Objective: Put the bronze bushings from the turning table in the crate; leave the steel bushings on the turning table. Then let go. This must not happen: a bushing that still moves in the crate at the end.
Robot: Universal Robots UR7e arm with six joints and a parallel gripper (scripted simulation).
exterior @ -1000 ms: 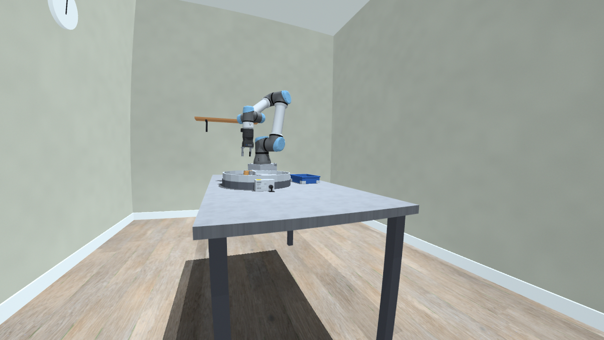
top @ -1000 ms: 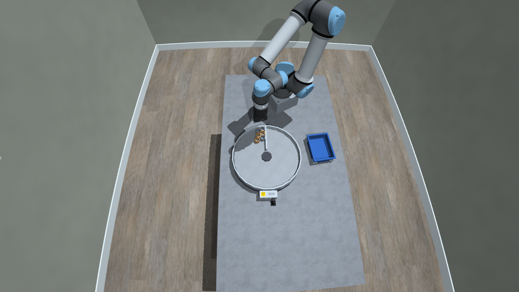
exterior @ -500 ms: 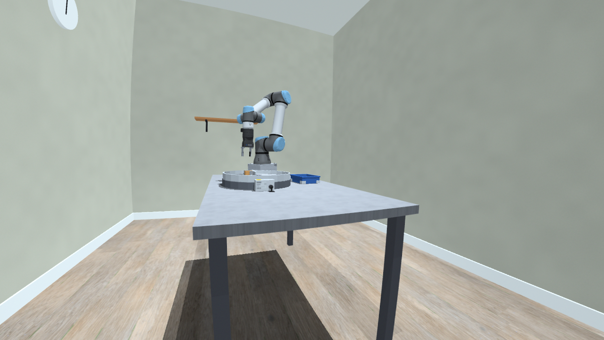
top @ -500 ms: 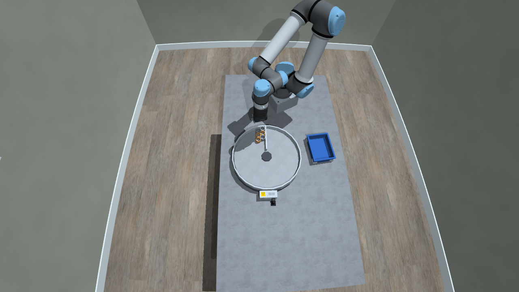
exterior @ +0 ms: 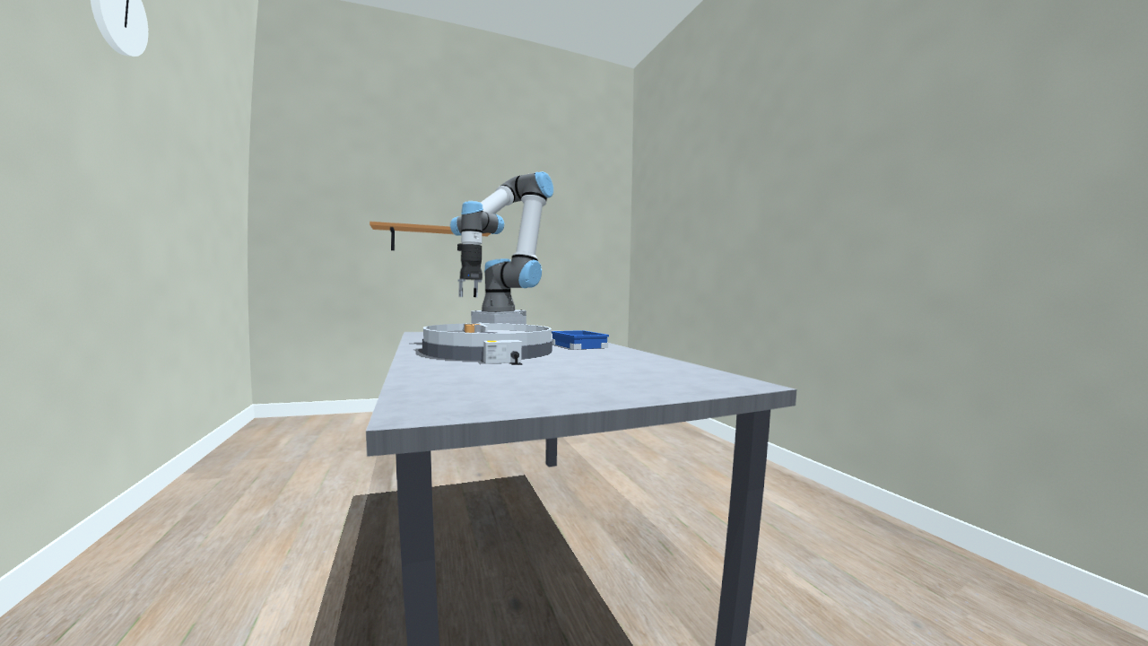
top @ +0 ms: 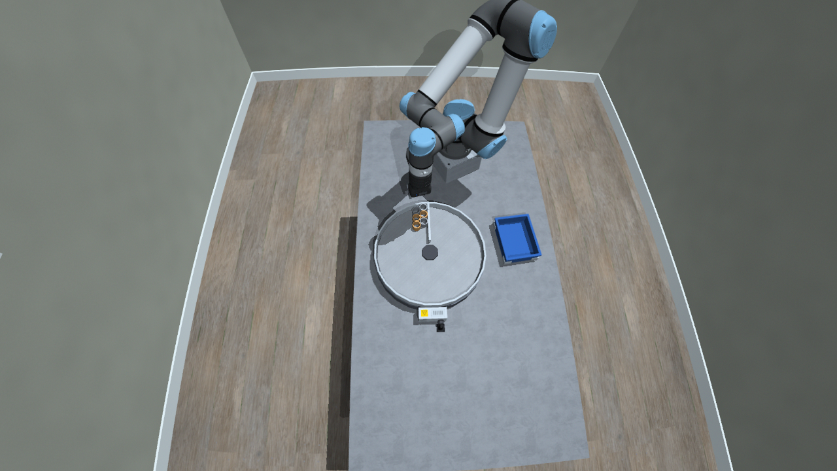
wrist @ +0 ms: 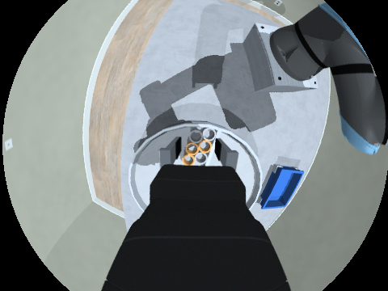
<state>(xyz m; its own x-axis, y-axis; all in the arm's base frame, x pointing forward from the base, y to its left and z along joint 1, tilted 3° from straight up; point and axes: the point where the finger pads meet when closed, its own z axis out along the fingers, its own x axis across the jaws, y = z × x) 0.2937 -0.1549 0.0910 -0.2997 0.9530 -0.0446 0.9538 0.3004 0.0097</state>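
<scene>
The arm arches high and bent, its gripper [top: 419, 191] [exterior: 467, 293] [wrist: 198, 144] pointing down, fingers (holding nothing) spread wide.

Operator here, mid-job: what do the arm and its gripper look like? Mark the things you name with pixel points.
The UR7e arm [top: 457, 63] [exterior: 529, 224] has light grey tubes, dark grey joints, black rings and light blue rounded caps; I see no cable outside. The gripper [exterior: 467, 293] [wrist: 198, 144] has a black, tapering body and two slim grey fingers with black inner pads.
</scene>
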